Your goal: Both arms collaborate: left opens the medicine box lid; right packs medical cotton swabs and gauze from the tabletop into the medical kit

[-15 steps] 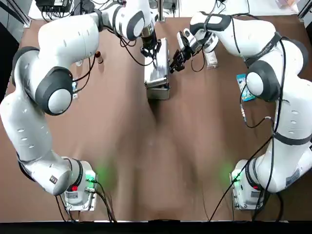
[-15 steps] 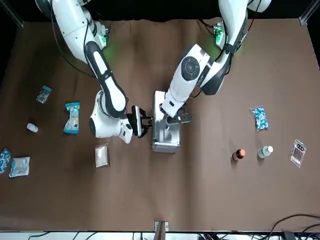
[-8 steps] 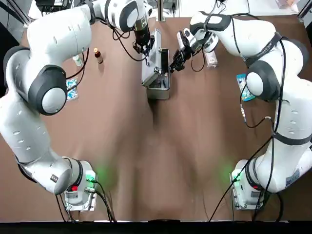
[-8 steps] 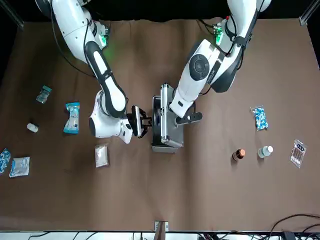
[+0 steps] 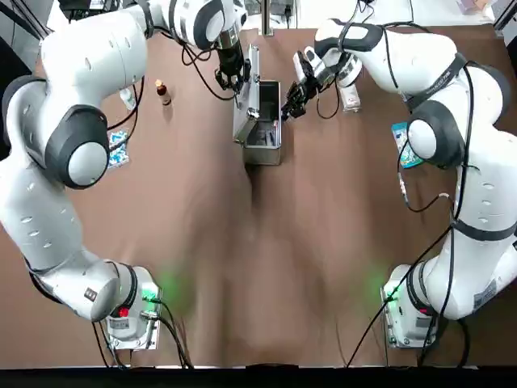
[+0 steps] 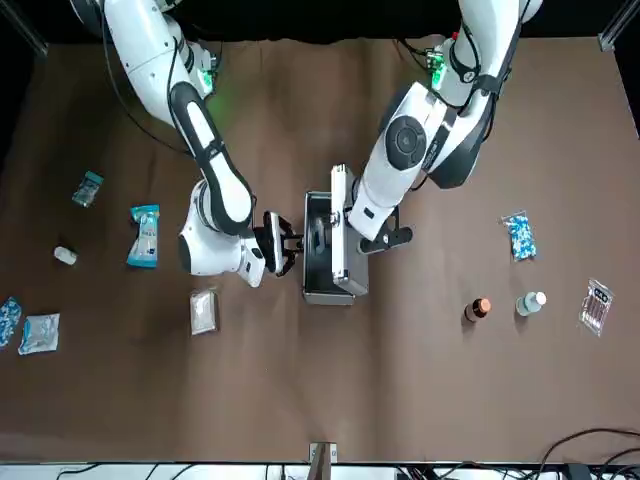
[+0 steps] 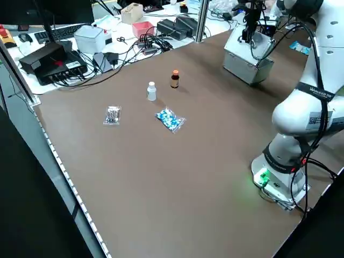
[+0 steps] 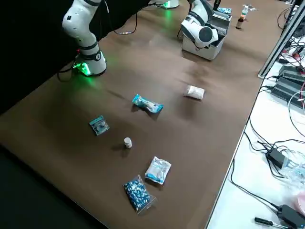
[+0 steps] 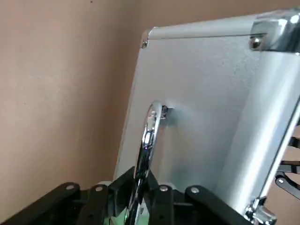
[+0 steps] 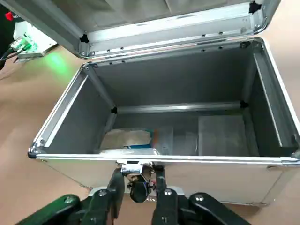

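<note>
Since the earlier frames, the medicine box lid [image 6: 340, 232] has swung from nearly flat to upright above the medical kit [image 6: 322, 262], at frame centre. The left gripper [image 9: 140, 183] is clamped on the lid handle [image 9: 149, 136]. The right gripper [image 10: 138, 183] is closed on the kit's front latch. Lid opening is nearly complete. Next, the right arm must travel to the medical cotton swabs [image 6: 144, 236] and gauze [image 6: 203, 311], lying at left on the table.

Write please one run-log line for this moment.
left gripper: shut on lid handle | medicine box lid: raised | right gripper: shut on medical kit's front latch
</note>
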`<state>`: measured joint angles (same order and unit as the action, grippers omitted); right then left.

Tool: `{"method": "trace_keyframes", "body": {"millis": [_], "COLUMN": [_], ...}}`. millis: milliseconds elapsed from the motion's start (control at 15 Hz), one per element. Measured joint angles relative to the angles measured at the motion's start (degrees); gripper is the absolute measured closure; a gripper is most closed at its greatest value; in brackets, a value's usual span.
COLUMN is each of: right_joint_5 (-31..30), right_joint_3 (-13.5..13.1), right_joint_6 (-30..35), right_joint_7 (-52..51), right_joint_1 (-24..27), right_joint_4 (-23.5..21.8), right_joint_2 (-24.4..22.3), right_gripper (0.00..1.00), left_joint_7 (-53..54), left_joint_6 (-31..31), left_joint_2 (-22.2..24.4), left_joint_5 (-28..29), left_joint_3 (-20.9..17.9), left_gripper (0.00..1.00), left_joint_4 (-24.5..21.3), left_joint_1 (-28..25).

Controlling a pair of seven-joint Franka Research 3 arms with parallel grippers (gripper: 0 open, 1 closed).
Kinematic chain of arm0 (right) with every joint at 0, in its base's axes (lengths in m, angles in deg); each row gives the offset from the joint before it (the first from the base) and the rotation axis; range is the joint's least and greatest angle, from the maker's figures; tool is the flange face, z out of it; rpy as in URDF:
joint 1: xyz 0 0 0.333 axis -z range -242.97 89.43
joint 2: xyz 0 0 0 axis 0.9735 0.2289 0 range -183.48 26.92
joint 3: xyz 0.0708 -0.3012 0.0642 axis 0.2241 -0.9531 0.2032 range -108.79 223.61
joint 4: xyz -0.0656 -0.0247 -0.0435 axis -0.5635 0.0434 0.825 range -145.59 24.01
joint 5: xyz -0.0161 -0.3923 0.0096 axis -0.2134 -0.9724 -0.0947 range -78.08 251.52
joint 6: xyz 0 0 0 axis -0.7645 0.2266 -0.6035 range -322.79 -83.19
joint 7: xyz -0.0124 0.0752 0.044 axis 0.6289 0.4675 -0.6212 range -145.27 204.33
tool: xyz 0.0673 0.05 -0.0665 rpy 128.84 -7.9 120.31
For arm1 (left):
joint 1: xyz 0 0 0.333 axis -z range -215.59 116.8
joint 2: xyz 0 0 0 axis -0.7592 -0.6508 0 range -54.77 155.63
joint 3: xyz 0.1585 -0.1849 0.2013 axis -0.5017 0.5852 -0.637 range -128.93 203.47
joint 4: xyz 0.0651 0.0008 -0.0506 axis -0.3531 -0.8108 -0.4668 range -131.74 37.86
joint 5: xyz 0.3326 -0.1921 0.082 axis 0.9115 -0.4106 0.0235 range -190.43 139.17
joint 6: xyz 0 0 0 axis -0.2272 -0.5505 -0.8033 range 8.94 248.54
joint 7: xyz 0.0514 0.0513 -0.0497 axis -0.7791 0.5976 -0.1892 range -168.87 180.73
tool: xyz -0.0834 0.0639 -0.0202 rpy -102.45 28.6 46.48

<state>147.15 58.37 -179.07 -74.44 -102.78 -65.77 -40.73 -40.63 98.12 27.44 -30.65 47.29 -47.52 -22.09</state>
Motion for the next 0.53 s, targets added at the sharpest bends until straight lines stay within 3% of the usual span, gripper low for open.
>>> {"method": "trace_keyframes", "body": {"millis": [533], "right_joint_5": [0.0], "right_joint_3": [-0.1], "right_joint_6": [0.0], "right_joint_7": [0.0], "right_joint_1": [-0.1], "right_joint_4": [0.0], "right_joint_2": [-0.1], "right_gripper": [0.68], "left_joint_7": [0.3], "left_joint_6": [-1.3], "left_joint_2": [0.1], "left_joint_5": [0.0], "left_joint_3": [0.3], "left_gripper": [0.91], "left_joint_4": [-0.3], "left_joint_1": [-1.4]}}
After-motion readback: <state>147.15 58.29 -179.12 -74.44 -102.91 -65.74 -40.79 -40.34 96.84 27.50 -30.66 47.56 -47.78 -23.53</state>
